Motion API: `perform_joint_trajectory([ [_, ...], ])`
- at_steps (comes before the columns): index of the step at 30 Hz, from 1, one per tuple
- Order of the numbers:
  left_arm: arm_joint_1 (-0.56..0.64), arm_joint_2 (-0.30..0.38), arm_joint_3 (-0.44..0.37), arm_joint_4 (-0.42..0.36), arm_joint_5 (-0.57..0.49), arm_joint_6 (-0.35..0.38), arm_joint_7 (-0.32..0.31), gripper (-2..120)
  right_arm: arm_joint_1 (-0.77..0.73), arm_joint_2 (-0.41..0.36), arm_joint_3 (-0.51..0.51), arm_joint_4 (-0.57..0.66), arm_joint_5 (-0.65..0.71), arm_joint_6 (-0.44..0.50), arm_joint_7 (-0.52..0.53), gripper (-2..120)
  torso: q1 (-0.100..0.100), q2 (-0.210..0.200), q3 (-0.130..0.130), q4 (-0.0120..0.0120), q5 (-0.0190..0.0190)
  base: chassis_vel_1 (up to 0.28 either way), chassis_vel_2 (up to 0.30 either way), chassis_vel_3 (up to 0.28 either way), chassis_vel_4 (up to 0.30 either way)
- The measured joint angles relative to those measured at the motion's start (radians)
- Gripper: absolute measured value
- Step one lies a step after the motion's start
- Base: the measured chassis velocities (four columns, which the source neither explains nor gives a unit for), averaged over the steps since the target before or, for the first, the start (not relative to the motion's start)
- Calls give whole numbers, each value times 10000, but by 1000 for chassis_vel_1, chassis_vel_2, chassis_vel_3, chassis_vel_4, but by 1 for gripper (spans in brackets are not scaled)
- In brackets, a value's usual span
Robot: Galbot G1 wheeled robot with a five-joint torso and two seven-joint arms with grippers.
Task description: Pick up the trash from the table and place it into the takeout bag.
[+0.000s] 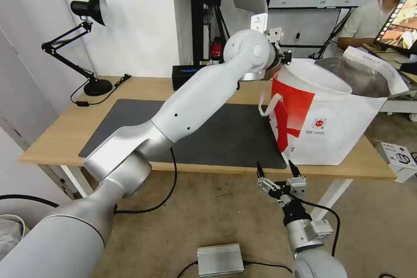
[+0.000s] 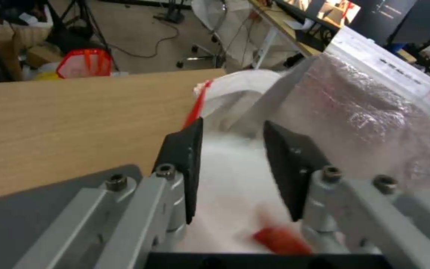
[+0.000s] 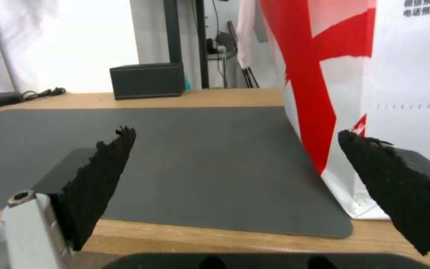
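1. The takeout bag (image 1: pixel 330 113) is standing at the right of the head view, on the right end of the table (image 1: pixel 56 134), with its near corner sitting on the dark grey mat (image 1: pixel 217 139) and its foil-lined mouth gaping open.
2. The left arm is reaching diagonally from the lower left up to the bag's rim at upper centre, and the left gripper (image 2: pixel 232 149) is hanging over the bag's mouth in the middle of the left wrist view.
3. Its fingers are standing moderately apart with nothing pinched between them; below the gap, white material and a small red piece (image 2: pixel 280 239) are lying inside the bag, blurred.
4. The right gripper (image 1: pixel 280 173) is hovering at lower centre-right of the head view, just off the table's front edge, near the bag's bottom corner.
5. Its fingers are spreading wide, gripping nothing and touching nothing.
6. A black box (image 3: pixel 147 80) is sitting at the table's far edge, upper left of centre in the right wrist view.
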Motion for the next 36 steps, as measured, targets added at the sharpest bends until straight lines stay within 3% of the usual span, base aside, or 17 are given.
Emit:
perform_joint_trajectory([
  [10, 115, 5, 16, -181, -8, -168, 91, 79, 0, 0, 0, 0, 0, 0, 0, 100, 0, 1, 0, 0, 0, 0, 0, 0, 0],
  [15, 275, 17, 60, -205, 850, -564, 821, 98, 0, 0, 0, 0, 0, 0, 0, 100, 0, 1, 0, 0, 0, 0, 0, 0, 0],
  [16, 275, 17, 60, -205, 850, -564, 821, 98, 0, 0, 0, 0, 0, 0, 0, 100, 0, 1, 0, 0, 0, 0, 0, 0, 0],
  [19, 534, 223, 194, -237, 2286, -1292, 1867, 100, 0, 0, 0, 0, 0, 0, 0, 100, 0, 1, 0, -2, 0, 0, 0, 0, 0],
  [20, 534, 223, 194, -237, 2286, -1292, 1867, 100, 0, 0, 0, 0, 0, 0, 0, 100, 0, 1, 0, -2, 0, 0, 0, 0, 0],
  [22, 898, 571, 239, -345, 3531, -2112, 2741, 100, 0, 0, -1, 0, 0, 0, 0, 100, 1, 0, 0, -1, -1, 0, 0, 0, 0],
  [27, 1395, 1173, 241, -493, 4663, -3180, 3440, 100, 0, 0, 0, 0, 0, 0, 0, 100, 0, 0, 0, 0, -2, 0, 0, 0, 0],
  [28, 1639, 1524, 228, -507, 5241, -3779, 3785, 100, 0, 0, 1, 0, 0, 0, 0, 100, 0, 0, 0, 1, -2, 0, 0, 0, 0],
  [30, 1743, 1650, 198, -519, 5496, -3933, 3890, 100, 0, 0, 0, 0, 0, 0, -1, 100, 0, 0, 0, 1, -3, 0, 0, 0, 0],
  [32, 2322, 2339, -25, -729, 6509, -4324, 4220, 100, 0, 0, 0, 0, 0, 0, 0, 100, 1, 0, 0, 3, -4, 0, 0, 0, 0],
  [36, 2911, 2779, -411, -1046, 6870, -4401, 4259, 100, 0, 0, 0, 0, 0, 0, 0, 100, 0, 0, 0, 3, -4, 0, 0, 0, 0],
])
